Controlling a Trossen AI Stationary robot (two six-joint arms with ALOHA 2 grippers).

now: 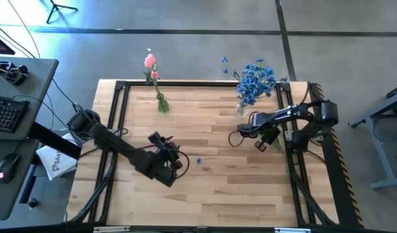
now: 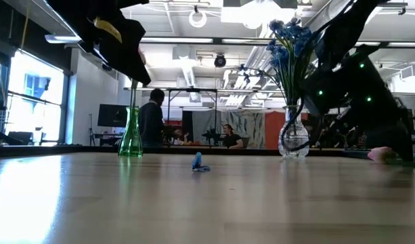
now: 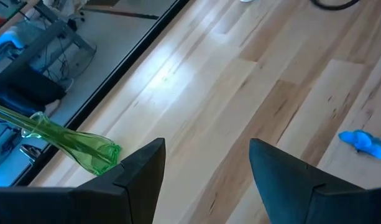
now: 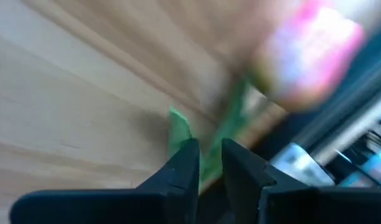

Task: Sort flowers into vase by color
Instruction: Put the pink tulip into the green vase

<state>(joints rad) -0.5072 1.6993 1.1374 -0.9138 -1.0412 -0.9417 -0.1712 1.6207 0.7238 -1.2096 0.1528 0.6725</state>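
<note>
A green vase (image 1: 162,103) with pink tulips (image 1: 150,62) stands on its base at the table's far side, also in the low view (image 2: 130,139) and the left wrist view (image 3: 72,144). A clear vase (image 1: 239,109) holds blue sprays (image 1: 256,79) far right, also in the low view (image 2: 292,139). A loose blue blossom (image 1: 199,160) lies mid-table. My right gripper (image 1: 260,144) is shut on another pink tulip near the table's right side. My left gripper (image 1: 175,169) hovers open over the table's middle, near the blossom (image 3: 363,142). My right gripper (image 4: 209,149) pinches the pink tulip's green stem (image 4: 226,127) between its two fingers, a little below the bud (image 4: 309,55). The fingers lie across the stem. The bud (image 2: 380,154) sits low, close to the tabletop; whether it rests there I cannot tell.
A black frame (image 1: 120,85) runs around the wooden tabletop. Bare wood lies between the two vases and along the near edge. A desk with a keyboard (image 1: 5,111) stands off the table's left. People (image 2: 151,120) sit and stand in the room behind.
</note>
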